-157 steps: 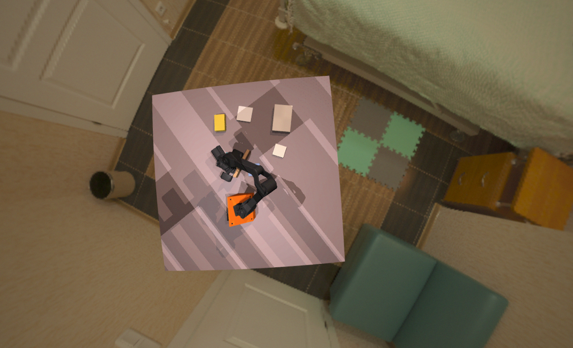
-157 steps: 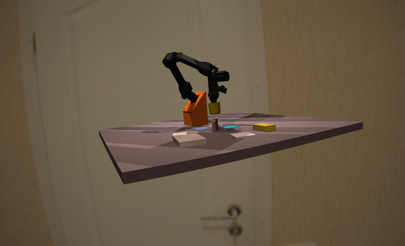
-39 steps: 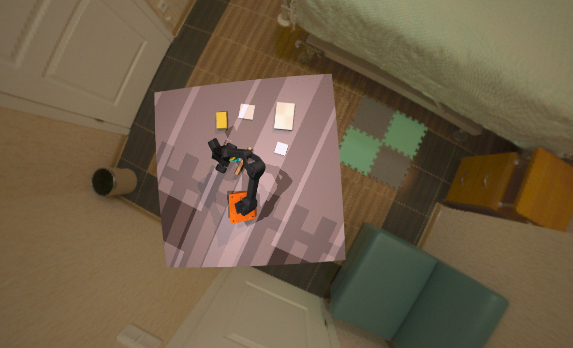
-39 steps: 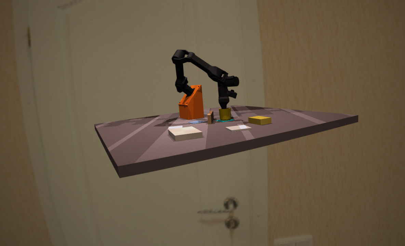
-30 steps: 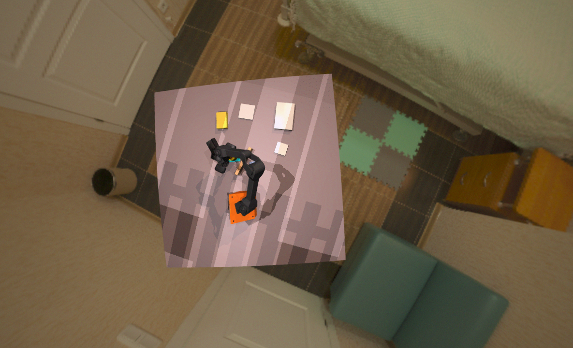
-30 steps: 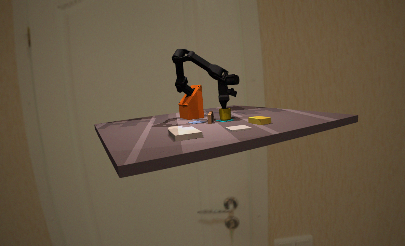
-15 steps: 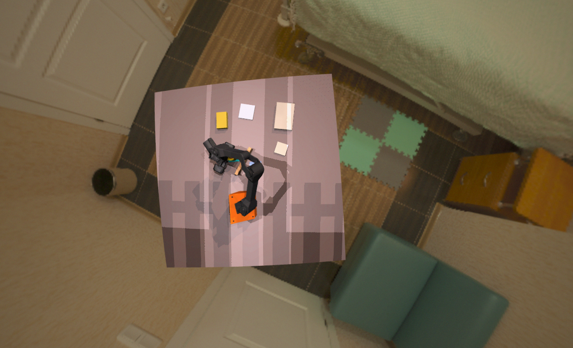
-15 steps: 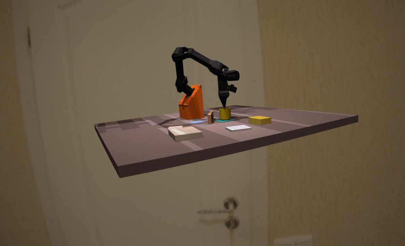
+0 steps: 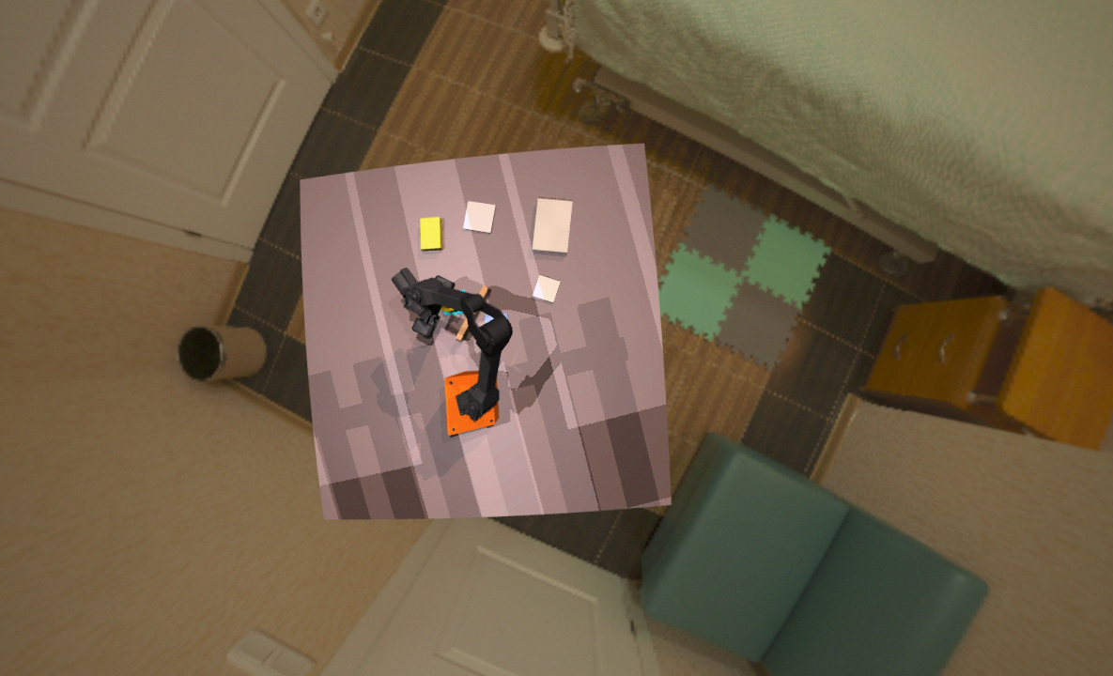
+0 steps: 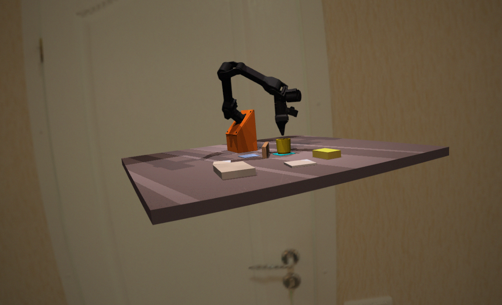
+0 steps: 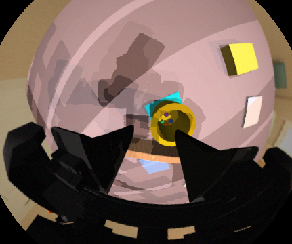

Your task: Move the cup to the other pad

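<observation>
gripper (image 10: 281, 131): black, pointing down, raised above the table (image 10: 192, 197); jaws standing partly open, nothing held between them.

cup (image 10: 283, 145): yellow, upright, directly below the gripper and apart from it; in the wrist view the cup (image 11: 172, 122) shows beyond the fingertips, nearer the right-hand one.

marbles (image 11: 166, 118): several small coloured ones, inside the cup at its bottom.

pad, turquoise (image 10: 291, 153): flat under the cup; a corner shows past the cup's far rim in the wrist view (image 11: 175, 97).

pad, pale blue (image 10: 248, 156): flat on the table, on the base side of the gripper, past the wooden block.

wooden block (image 10: 265, 149): small, upright, just beside the cup, between the two pads.

yellow block (image 10: 326, 153): low, well out from the gripper on the far side from the base.

white slabs: two thin ones (image 10: 300, 163), thick one (image 10: 234, 169), all apart from the cup.

base (image 10: 245, 130): orange, carrying the arm.
</observation>
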Robot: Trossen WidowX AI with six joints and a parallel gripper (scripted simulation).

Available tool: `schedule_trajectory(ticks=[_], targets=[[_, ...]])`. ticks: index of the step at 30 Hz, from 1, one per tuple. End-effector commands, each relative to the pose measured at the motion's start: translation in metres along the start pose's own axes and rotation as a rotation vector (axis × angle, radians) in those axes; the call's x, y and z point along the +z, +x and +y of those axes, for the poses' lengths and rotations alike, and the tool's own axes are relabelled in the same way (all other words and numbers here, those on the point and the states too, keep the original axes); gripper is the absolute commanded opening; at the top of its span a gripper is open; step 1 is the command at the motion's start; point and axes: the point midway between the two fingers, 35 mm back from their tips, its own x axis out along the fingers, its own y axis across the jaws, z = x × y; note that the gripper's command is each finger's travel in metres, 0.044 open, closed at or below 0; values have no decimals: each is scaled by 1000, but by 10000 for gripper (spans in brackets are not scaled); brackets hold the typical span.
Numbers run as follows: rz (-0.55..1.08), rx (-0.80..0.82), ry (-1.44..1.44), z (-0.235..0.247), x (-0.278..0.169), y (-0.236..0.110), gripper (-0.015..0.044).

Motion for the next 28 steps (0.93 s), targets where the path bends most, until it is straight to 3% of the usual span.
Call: schedule_trajectory(ticks=[1, 5, 15, 28], targets=[[1, 0, -3, 0, 0, 1, 356], [-1, 0, -2, 0, 1, -7, 440], [-6, 4, 5, 2, 1, -60, 440], [-8, -5, -3, 2, 4, -60, 440]])
